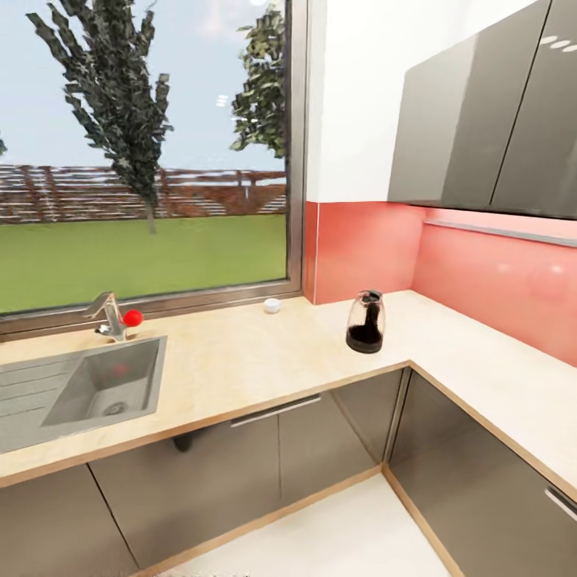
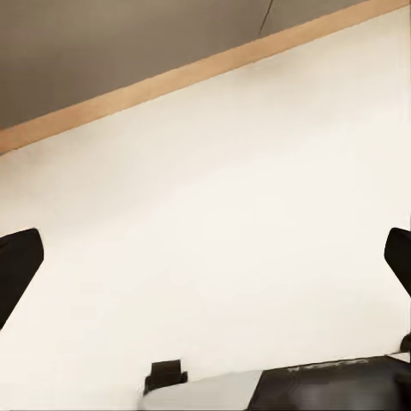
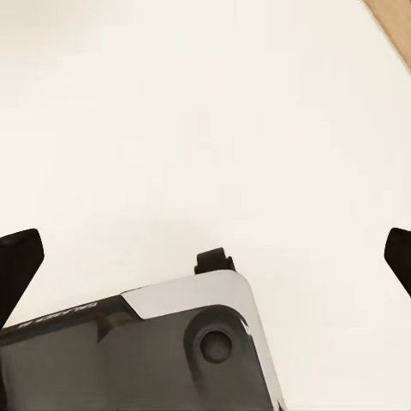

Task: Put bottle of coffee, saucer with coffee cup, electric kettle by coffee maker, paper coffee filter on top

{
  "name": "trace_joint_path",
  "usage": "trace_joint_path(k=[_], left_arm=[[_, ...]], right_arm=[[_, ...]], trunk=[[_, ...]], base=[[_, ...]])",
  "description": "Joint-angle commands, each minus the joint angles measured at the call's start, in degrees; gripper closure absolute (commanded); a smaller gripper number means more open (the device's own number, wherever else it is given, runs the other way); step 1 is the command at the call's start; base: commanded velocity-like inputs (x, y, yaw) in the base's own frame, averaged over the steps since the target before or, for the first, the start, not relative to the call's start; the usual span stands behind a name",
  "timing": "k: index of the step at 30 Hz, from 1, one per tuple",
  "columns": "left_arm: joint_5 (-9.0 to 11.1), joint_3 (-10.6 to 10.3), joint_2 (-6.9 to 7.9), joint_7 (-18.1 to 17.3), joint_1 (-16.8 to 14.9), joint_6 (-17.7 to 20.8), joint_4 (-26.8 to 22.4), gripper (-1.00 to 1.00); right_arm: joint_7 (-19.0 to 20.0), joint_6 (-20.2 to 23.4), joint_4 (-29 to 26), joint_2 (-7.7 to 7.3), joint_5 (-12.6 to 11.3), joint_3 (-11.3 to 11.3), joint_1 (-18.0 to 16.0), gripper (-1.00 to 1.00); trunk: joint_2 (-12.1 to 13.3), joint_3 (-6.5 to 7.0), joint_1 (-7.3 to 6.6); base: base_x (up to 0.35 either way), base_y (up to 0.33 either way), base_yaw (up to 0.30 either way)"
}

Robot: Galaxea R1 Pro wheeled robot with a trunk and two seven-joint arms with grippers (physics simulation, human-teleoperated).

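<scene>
The electric kettle (image 1: pixel 365 322), clear glass on a black base, stands on the kitchen countertop (image 1: pixel 256 365) near the inner corner, in front of the red backsplash. A tiny white coffee cup (image 1: pixel 272 305) sits at the back of the worktop by the window frame. My left gripper (image 2: pixel 205 261) is open, its dark fingertips (image 2: pixel 17 267) far apart over pale floor. My right gripper (image 3: pixel 205 257) is open too, with fingertips (image 3: pixel 17 257) wide apart and nothing between them. The coffee maker, bottle of coffee, paper coffee filter, saucer and kitchen shelf are out of view.
A steel sink (image 1: pixel 88 389) with a faucet (image 1: pixel 108 314) and a red knob (image 1: pixel 133 318) is set into the worktop at the left. Grey wall cabinets (image 1: pixel 489 120) hang above the right run. Grey base cabinets (image 1: pixel 264 457) line the corner. My base (image 3: pixel 145 351) lies below the wrists.
</scene>
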Motion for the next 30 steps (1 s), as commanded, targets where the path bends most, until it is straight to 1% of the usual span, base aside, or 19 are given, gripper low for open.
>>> trace_joint_path(k=[1,2,3,4,5,6,8,9,11,13,14,16,19,21,22,24,25,27,30], left_arm=[[0.55,-0.42,0.36,-0.20,0.62,-0.15,0.25,-1.00],[0.45,-0.46,1.22,-0.19,1.92,-0.15,0.62,-1.00],[0.38,-0.49,2.39,-0.14,3.19,-0.15,1.01,-1.00],[0.36,-0.52,3.04,-0.07,3.80,-0.15,1.21,-1.00],[0.36,-0.56,4.45,0.10,5.02,-0.11,1.59,-1.00],[0.36,-0.57,5.18,0.18,5.64,-0.10,1.78,-1.00],[0.41,-0.60,7.82,0.39,8.18,-0.07,2.77,-1.00],[0.41,-0.61,8.37,0.41,8.81,-0.07,3.04,-1.00],[0.40,-0.62,9.99,0.48,11.11,-0.09,4.12,-1.00],[0.32,-0.79,10.80,0.51,12.87,-0.12,4.94,-1.00],[-0.21,-1.02,11.36,1.84,14.31,-0.02,5.51,-1.00],[-0.59,-1.04,11.29,3.24,14.43,0.04,5.57,-1.00],[-1.55,-1.00,10.68,6.96,14.54,0.78,5.68,-1.00],[-2.44,-0.86,10.42,9.77,14.58,2.76,6.21,-1.00],[-2.57,-0.82,10.36,10.36,14.58,3.48,6.37,-1.00],[-2.81,-0.72,10.25,11.66,14.59,5.88,6.70,-1.00],[-2.83,-0.32,10.16,12.97,14.60,11.16,6.90,-1.00],[-2.73,-0.17,10.15,13.12,14.60,12.47,6.87,-1.00],[-2.61,-0.01,10.14,13.22,14.60,13.34,6.80,-1.00]], right_arm=[[-0.17,-0.07,-0.12,-0.04,-0.56,0.49,0.03,-1.00],[-0.14,-0.10,-0.12,-0.09,-0.58,0.49,0.03,-1.00],[-0.11,-0.12,-0.12,-0.15,-0.60,0.49,0.03,-1.00],[-0.09,-0.10,-0.12,-0.18,-0.58,0.49,0.03,-1.00],[-0.10,-0.09,-0.12,-0.21,-0.58,0.49,0.03,-1.00],[-0.10,-0.10,-0.12,-0.22,-0.57,0.49,0.03,-1.00],[-0.17,-0.13,-0.12,-0.28,-0.59,0.49,0.03,-1.00],[-0.20,-0.13,-0.12,-0.29,-0.60,0.49,0.03,-1.00],[-0.28,-0.14,-0.12,-0.37,-0.61,0.49,0.03,-1.00],[-0.34,-0.14,-0.12,-0.36,-0.62,0.49,0.03,-1.00],[-0.37,-0.15,-0.05,-0.38,-0.57,0.49,0.03,-1.00],[-0.37,-0.19,-0.04,-0.35,-0.52,0.51,0.03,-1.00],[-0.35,-0.18,-0.10,-0.11,-0.42,0.56,0.03,-1.00],[-0.30,-0.21,-0.13,-0.01,-0.39,0.57,0.03,-1.00],[-0.28,-0.23,-0.14,0.01,-0.38,0.57,0.03,-1.00],[-0.24,-0.24,-0.13,0.05,-0.41,0.57,0.03,-1.00],[-0.06,-0.16,-0.23,-0.19,-0.49,0.46,0.03,-1.00],[0.00,-0.06,-0.62,-0.37,-0.47,0.39,0.01,-1.00],[-0.03,-0.03,-3.50,-0.81,-0.26,0.35,-0.09,-1.00]], trunk=[[-0.03,-0.01,0.02],[-0.03,-0.01,0.02],[-0.03,-0.01,0.02],[-0.03,-0.01,0.02],[-0.03,-0.01,0.02],[-0.03,-0.01,0.02],[-0.03,-0.01,0.02],[-0.03,-0.01,0.02],[-0.03,-0.01,0.02],[-0.03,-0.01,0.02],[-0.03,-0.03,0.02],[-0.03,-0.04,0.02],[-0.03,-0.05,0.02],[-0.03,-0.05,0.02],[-0.03,-0.05,0.02],[-0.03,-0.05,0.02],[-0.03,-0.05,0.02],[-0.03,-0.05,0.02],[-0.03,-0.05,0.02]], base=[[0.000,0.000,0.279],[0.000,0.000,0.279],[0.000,0.000,0.279],[0.000,0.000,0.279],[0.000,0.000,0.279],[0.000,0.000,0.279],[0.000,0.000,0.280],[0.000,0.000,0.280],[0.000,0.000,0.280],[0.000,0.000,0.280],[0.000,0.000,0.279],[0.000,0.000,0.279],[0.000,0.000,0.279],[0.000,0.000,0.216],[0.000,0.000,0.141],[0.000,0.000,0.081],[0.000,0.000,0.015],[0.000,0.000,0.009],[0.000,0.000,0.004]])
